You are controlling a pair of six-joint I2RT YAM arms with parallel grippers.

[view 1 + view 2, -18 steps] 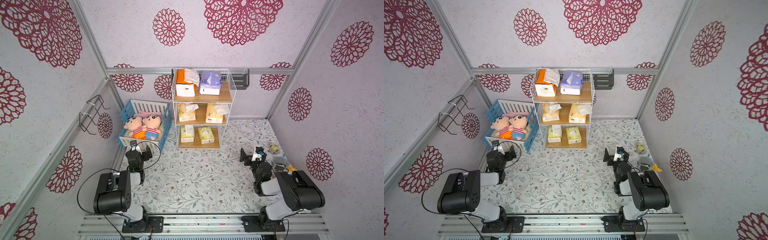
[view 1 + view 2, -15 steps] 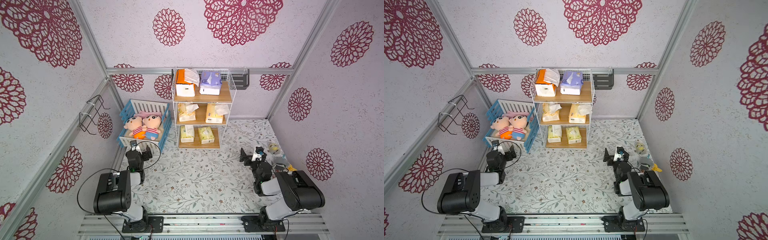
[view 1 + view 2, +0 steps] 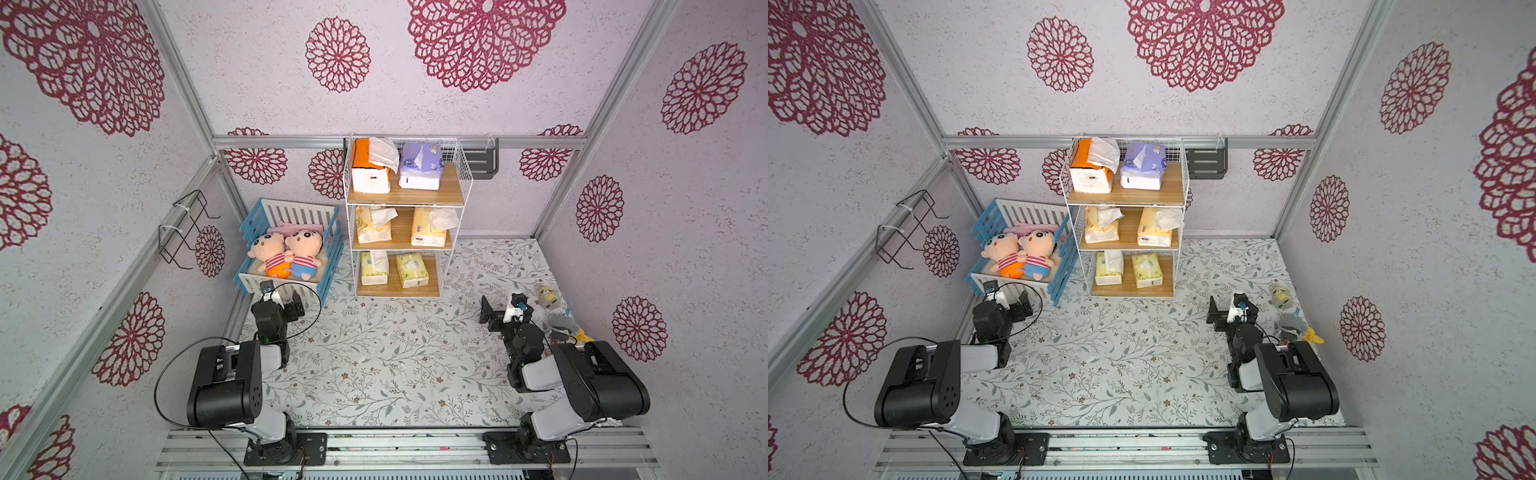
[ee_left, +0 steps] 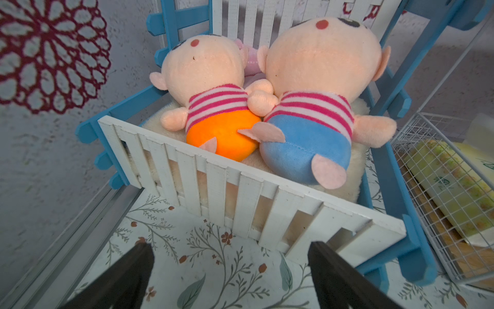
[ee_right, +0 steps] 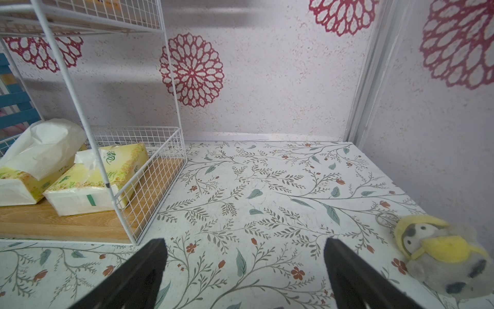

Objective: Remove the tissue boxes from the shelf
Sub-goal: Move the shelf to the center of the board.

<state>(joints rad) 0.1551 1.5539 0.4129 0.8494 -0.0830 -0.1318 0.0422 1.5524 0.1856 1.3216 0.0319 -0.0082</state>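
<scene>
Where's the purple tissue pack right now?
In both top views, the purple tissue pack sits on the shelf's top board, just right of the orange pack.

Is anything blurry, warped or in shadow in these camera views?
Both top views: evenly lit and sharp, with the frame posts splaying from wide-angle distortion. Left wrist view: plush dolls crisp, the yellow-green tissue pack inside the shelf soft. Right wrist view: penguin plush at the edge blurred; the shelf throws a soft shadow on the wall.
</scene>
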